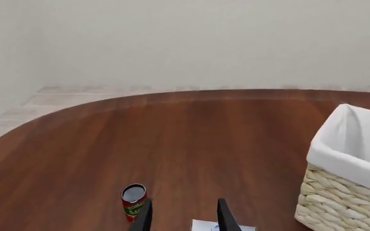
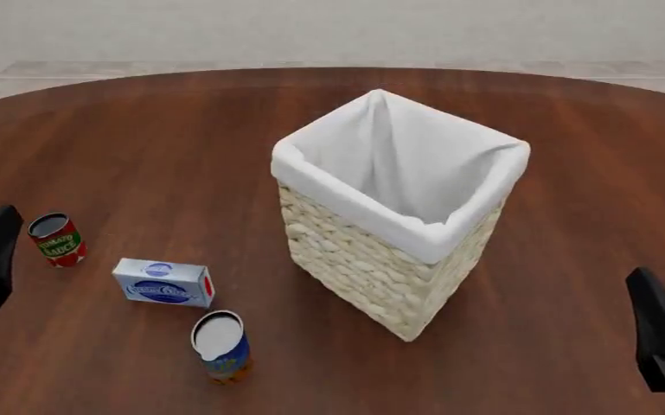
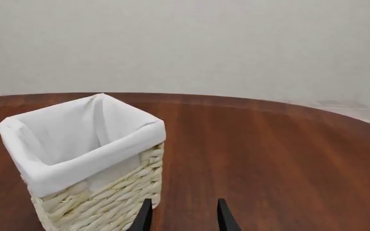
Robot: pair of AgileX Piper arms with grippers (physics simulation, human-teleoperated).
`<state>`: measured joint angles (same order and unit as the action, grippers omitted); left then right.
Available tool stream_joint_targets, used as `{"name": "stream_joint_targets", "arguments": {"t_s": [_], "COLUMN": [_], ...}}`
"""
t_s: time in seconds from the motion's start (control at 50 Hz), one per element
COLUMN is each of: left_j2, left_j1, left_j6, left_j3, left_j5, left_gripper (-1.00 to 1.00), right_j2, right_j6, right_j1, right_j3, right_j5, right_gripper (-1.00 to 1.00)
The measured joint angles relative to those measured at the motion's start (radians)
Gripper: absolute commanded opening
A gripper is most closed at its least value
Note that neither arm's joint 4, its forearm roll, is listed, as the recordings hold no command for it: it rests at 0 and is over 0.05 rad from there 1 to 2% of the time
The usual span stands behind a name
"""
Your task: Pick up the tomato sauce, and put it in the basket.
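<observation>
The tomato sauce is a small red can with a green band and grey top, upright on the table at the left in the front view; it also shows in the left wrist view, just beside one fingertip. The wicker basket with white lining stands in the middle, also visible in the left wrist view and right wrist view. My left gripper is open and empty, just in front of the can. My right gripper is open and empty, near the basket's side.
A blue-and-white box lies right of the sauce can; its corner shows in the left wrist view. A taller blue-and-orange can with a white top stands in front of the box. The brown round table ends at a curved far edge.
</observation>
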<state>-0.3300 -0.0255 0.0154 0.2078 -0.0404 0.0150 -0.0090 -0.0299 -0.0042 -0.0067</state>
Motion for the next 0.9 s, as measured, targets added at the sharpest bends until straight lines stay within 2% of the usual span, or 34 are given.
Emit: {"name": "stream_joint_targets", "arguments": {"t_s": [0.16, 0.52, 0.76, 0.9], "left_j2": [-0.135, -0.390, -0.500, -0.556], "left_j1": [-0.072, -0.219, -0.276, -0.274], "left_j6": [-0.014, 0.010, 0.015, 0.018], "left_j3": [0.071, 0.210, 0.297, 0.340], "left_j5": [-0.006, 0.030, 0.109, 0.148], "left_gripper": [1.00, 1.00, 1.00, 1.00], "right_j2": [0.006, 0.006, 0.012, 0.013], "right_j6": [0.003, 0.015, 0.018, 0.019], "right_j1": [0.001, 0.008, 0.006, 0.005], "right_j3": [0.000, -0.001, 0.000, 0.000], "right_j5": [-0.005, -0.004, -0.008, -0.008], "right_gripper": [1.00, 1.00, 1.00, 1.00]}}
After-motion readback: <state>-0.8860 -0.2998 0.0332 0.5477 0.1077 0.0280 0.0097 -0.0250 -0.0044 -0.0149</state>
